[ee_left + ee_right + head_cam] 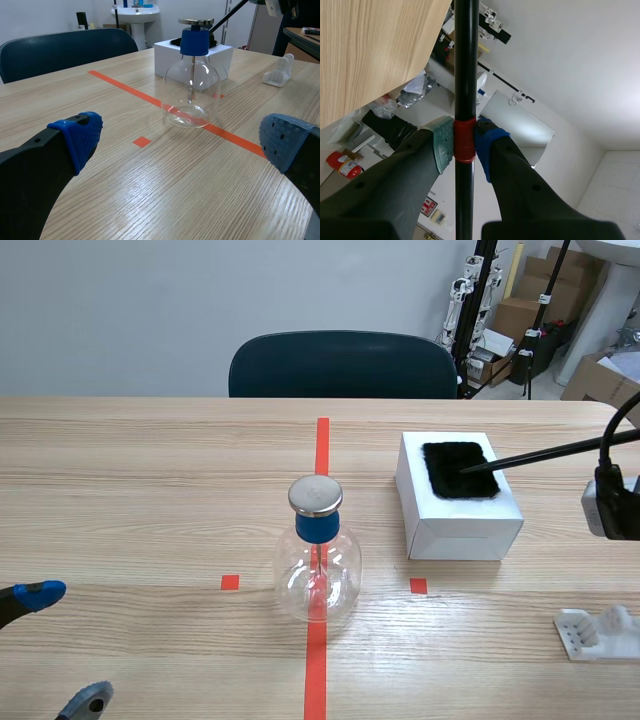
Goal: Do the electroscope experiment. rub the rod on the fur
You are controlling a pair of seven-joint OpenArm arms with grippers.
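The right gripper [465,141] was clamped on the rod [545,454] at its red band, with the rod's tip down on the fur [445,478] on top of the white box [455,535]. My worry: it's held way back from the tip, so pressing hard could twist the rod in the pads, or drag the fur off the box's edge. The left gripper [182,137] sat wide open, holding nothing. There was decent bare table around the box, though the glass flask [317,565] stood near on the left arm's side.

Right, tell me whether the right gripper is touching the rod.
Touching. In the right wrist view the pads of the right gripper press the rod at its red band from both sides, with no gap.
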